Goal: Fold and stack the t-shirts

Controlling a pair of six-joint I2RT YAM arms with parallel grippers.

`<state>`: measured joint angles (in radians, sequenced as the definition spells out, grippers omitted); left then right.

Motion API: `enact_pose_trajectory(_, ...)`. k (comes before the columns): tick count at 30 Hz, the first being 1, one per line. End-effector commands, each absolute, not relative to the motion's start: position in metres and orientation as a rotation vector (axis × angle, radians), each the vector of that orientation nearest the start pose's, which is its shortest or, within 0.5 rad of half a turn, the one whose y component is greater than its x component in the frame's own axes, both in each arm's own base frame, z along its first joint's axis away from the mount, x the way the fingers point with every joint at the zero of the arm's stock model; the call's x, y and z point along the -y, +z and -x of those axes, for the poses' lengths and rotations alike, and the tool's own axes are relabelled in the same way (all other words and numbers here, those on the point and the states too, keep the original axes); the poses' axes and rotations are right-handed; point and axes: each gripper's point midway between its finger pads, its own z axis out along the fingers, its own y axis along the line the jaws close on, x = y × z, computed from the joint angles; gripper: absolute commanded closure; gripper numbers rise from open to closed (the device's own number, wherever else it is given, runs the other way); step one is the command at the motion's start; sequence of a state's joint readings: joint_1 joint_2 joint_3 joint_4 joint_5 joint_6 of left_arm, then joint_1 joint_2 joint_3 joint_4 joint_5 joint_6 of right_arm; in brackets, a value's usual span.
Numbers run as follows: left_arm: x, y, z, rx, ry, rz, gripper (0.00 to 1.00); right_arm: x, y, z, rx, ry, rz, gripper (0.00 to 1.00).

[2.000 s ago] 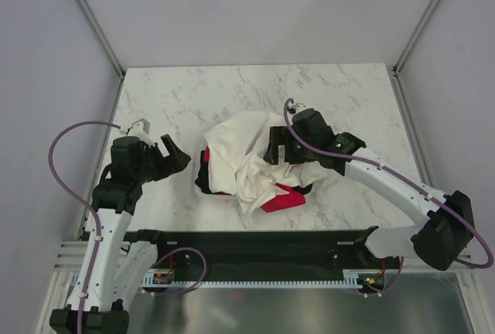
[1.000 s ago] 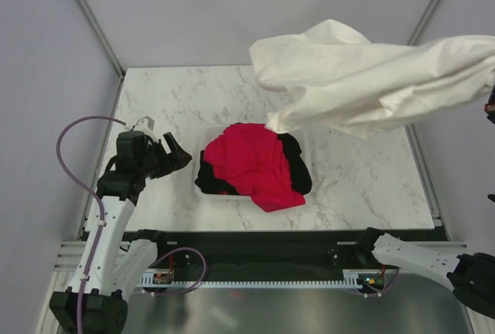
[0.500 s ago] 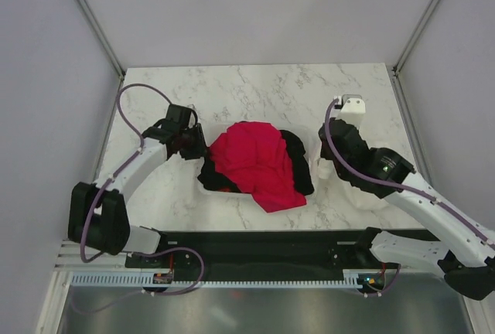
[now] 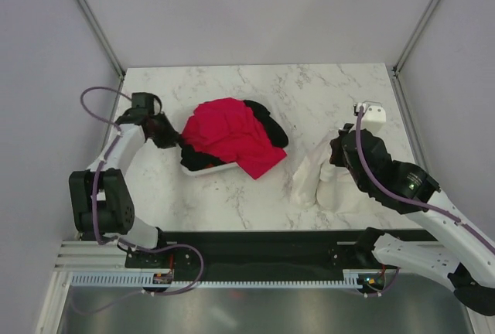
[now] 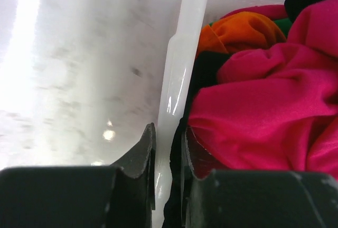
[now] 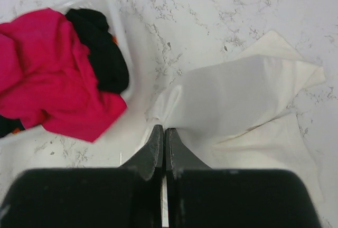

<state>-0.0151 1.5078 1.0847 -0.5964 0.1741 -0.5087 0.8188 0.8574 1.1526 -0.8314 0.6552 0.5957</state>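
Note:
The white t-shirt [image 4: 313,183] hangs at the right with its lower part on the marble, and my right gripper [image 6: 162,129] is shut on a fold of its edge [image 6: 248,93]. The red-pink t-shirt [image 4: 228,133] is heaped in the white basket [image 4: 203,168], spilling over its near rim. Behind it, the black t-shirt [image 4: 267,121] hangs over the far corner. My left gripper [image 5: 168,151] is shut on the basket's left rim [image 5: 182,64], one finger outside the wall and one inside against black cloth. Red-pink cloth [image 5: 269,112] fills the right of that view.
Orange and green cloth [image 5: 237,32] shows deeper in the basket. Grey walls with metal posts close the table [image 4: 255,83] on three sides. The black base rail [image 4: 255,245] runs along the near edge.
The right arm pulled the white t-shirt out of the basket, swung it high and still holds it up at the right. The left gripper reached the basket, closed on its rim, and the basket shifted up-left.

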Motion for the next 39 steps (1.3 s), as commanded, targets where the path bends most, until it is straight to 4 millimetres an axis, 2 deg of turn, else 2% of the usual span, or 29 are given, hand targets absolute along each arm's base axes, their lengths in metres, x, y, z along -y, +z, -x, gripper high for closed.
enact_pose_trajectory(1,-0.048,0.107,-0.359,-2.391,-0.242,1.083,0.98,-0.125,0.295,-0.232,-1.984,0.264,-0.173,1.0)
enact_pose_trajectory(2,-0.057,0.11,-0.363,-2.359,-0.287,1.14,0.98,-0.126,0.293,-0.232,-1.992,0.26,-0.165,1.0)
enact_pose_trajectory(3,-0.081,0.111,-0.362,-2.288,-0.3,1.277,0.98,-0.128,0.292,-0.232,-1.998,0.267,-0.156,1.0)
enact_pose_trajectory(5,-0.104,0.112,-0.365,-2.207,-0.335,1.408,0.98,-0.129,0.291,-0.231,-2.002,0.276,-0.151,1.0)
enact_pose_trajectory(9,-0.122,0.104,-0.377,-2.041,-0.423,1.639,0.98,-0.128,0.284,-0.227,-2.016,0.285,-0.143,1.0)
enact_pose_trajectory(13,-0.137,0.104,-0.395,-1.887,-0.415,1.753,0.98,-0.138,0.273,-0.221,-2.061,0.329,-0.1,1.0)
enact_pose_trajectory(14,-0.141,0.107,-0.403,-1.855,-0.431,1.742,0.98,-0.14,0.271,-0.22,-2.07,0.335,-0.093,1.0)
enact_pose_trajectory(15,-0.144,0.102,-0.412,-1.833,-0.442,1.766,0.98,-0.141,0.268,-0.219,-2.081,0.342,-0.087,1.0)
enact_pose_trajectory(20,-0.169,0.118,-0.428,-1.524,-0.47,1.94,0.98,-0.15,0.253,-0.21,-2.137,0.399,-0.065,1.0)
enact_pose_trajectory(21,-0.172,0.126,-0.437,-1.45,-0.522,1.951,0.98,-0.149,0.246,-0.208,-2.157,0.386,-0.059,1.0)
enact_pose_trajectory(22,-0.176,0.136,-0.454,-1.437,-0.564,1.921,0.98,-0.148,0.243,-0.206,-2.165,0.385,-0.06,1.0)
enact_pose_trajectory(23,-0.179,0.142,-0.461,-1.459,-0.569,1.894,0.97,-0.147,0.238,-0.205,-2.176,0.372,-0.057,1.0)
enact_pose_trajectory(24,-0.184,0.16,-0.473,-1.462,-0.575,1.85,0.91,-0.146,0.236,-0.205,-2.18,0.367,-0.057,1.0)
enact_pose_trajectory(25,-0.185,0.162,-0.476,-1.484,-0.577,1.829,0.68,-0.145,0.235,-0.205,-2.18,0.363,-0.059,1.0)
enact_pose_trajectory(26,-0.183,0.165,-0.478,-1.527,-0.57,1.782,0.55,-0.143,0.233,-0.207,-2.177,0.347,-0.064,1.0)
enact_pose_trajectory(27,-0.181,0.168,-0.476,-1.561,-0.569,1.771,0.41,-0.143,0.231,-0.207,-2.181,0.338,-0.063,1.0)
enact_pose_trajectory(28,-0.176,0.169,-0.474,-1.597,-0.588,1.759,0.17,-0.143,0.23,-0.208,-2.183,0.328,-0.066,1.0)
enact_pose_trajectory(29,-0.172,0.17,-0.47,-1.63,-0.589,1.741,0.08,-0.143,0.231,-0.21,-2.18,0.321,-0.069,1.0)
enact_pose_trajectory(30,-0.165,0.162,-0.462,-1.665,-0.601,1.751,0.01,-0.142,0.23,-0.212,-2.179,0.306,-0.073,1.0)
enact_pose_trajectory(31,-0.157,0.174,-0.456,-1.674,-0.642,1.718,0.0,-0.144,0.231,-0.214,-2.181,0.295,-0.069,1.0)
enact_pose_trajectory(32,-0.151,0.173,-0.449,-1.687,-0.651,1.711,0.0,-0.144,0.231,-0.216,-2.181,0.284,-0.058,1.0)
enact_pose_trajectory(33,-0.141,0.164,-0.436,-1.717,-0.66,1.719,0.0,-0.144,0.231,-0.217,-2.18,0.269,-0.055,1.0)
enact_pose_trajectory(34,-0.135,0.181,-0.427,-1.715,-0.663,1.657,0.0,-0.142,0.234,-0.218,-2.175,0.26,-0.058,1.0)
enact_pose_trajectory(35,-0.127,0.173,-0.412,-1.742,-0.656,1.654,0.0,-0.14,0.237,-0.219,-2.167,0.253,-0.065,1.0)
enact_pose_trajectory(37,-0.116,0.178,-0.393,-1.774,-0.641,1.579,0.01,-0.138,0.245,-0.22,-2.149,0.251,-0.075,1.0)
enact_pose_trajectory(38,-0.104,0.191,-0.372,-1.761,-0.633,1.52,0.01,-0.139,0.247,-0.221,-2.145,0.255,-0.072,1.0)
enact_pose_trajectory(39,-0.098,0.194,-0.363,-1.762,-0.607,1.484,0.03,-0.139,0.25,-0.221,-2.138,0.256,-0.068,1.0)
